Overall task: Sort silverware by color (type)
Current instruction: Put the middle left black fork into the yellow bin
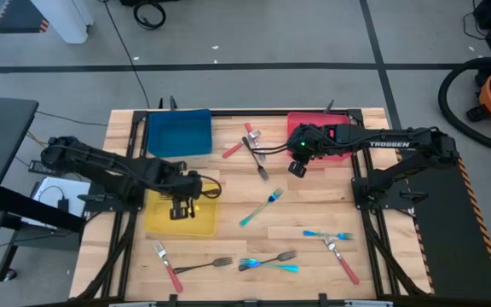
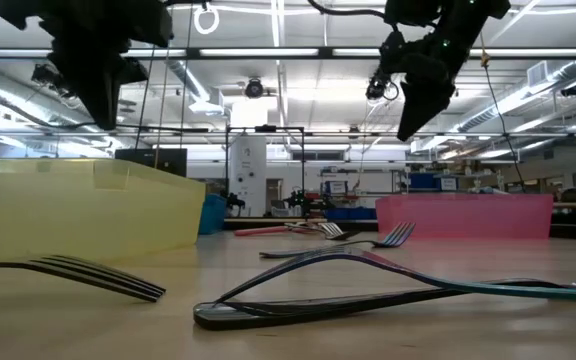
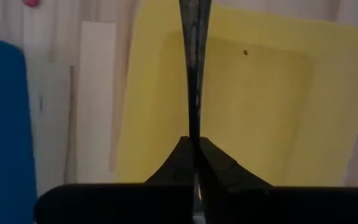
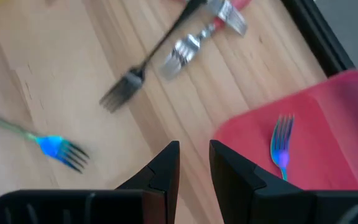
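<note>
Three trays [image 1: 178, 132], roughly a dozen forks [image 1: 261, 207]

A wooden table [image 1: 314, 196] carries blue [image 1: 178, 134], red [image 1: 337, 128], yellow trays [image 1: 156, 223] and scattered forks [image 1: 261, 207].

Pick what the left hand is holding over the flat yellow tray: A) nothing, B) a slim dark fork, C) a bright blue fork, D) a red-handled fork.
B: the left hand is pinched shut on a slim dark fork, with the flat yellow tray below it.

Lab hall: ceiling ducts [image 2: 528, 95], striplights [image 2: 268, 52]
</note>
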Robot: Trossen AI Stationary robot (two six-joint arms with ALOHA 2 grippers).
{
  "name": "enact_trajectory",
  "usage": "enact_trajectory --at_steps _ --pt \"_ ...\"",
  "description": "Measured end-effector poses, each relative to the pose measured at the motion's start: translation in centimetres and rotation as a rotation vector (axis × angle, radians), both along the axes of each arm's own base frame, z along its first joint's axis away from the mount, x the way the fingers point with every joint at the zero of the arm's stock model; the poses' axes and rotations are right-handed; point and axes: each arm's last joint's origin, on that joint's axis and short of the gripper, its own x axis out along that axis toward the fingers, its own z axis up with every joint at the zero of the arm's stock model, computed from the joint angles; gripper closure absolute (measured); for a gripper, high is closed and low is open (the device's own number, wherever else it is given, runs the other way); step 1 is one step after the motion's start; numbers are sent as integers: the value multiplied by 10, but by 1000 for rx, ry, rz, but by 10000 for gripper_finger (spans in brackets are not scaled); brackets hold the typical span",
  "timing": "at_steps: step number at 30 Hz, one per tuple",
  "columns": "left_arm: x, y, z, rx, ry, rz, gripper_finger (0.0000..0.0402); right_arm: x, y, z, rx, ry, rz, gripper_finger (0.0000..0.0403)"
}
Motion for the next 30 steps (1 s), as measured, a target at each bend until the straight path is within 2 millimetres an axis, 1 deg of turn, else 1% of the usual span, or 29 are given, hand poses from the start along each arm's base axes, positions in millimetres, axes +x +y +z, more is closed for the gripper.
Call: enact_trajectory --at_steps 2,5,8,11,18,23,27,30 --pt "1 6 -5 4 4 7 395 -2 -1 -1 4 19 -4 307" --pt "-4 15 -22 11 57 40 395 -3 -4 -1 5 26 -19 307" --pt "-9 23 -41 -22 95 44 395 -5 -10 -1 0 32 -33 307" --pt "-11 32 -52 -49 97 47 395 -7 -18 -1 -27 48 -40 307" --pt "-13 57 -55 -79 106 116 395 -15 -36 -1 -71 70 -131 307" --pt "-14 72 -55 -126 102 168 395 -19 -46 -1 -96 95 -137 307" --pt "-15 80 -55 -130 92 205 395 -25 -56 -1 -101 106 -167 307" --pt "-14 82 -55 -182 73 209 395 -29 -64 -1 -97 115 -200 307"
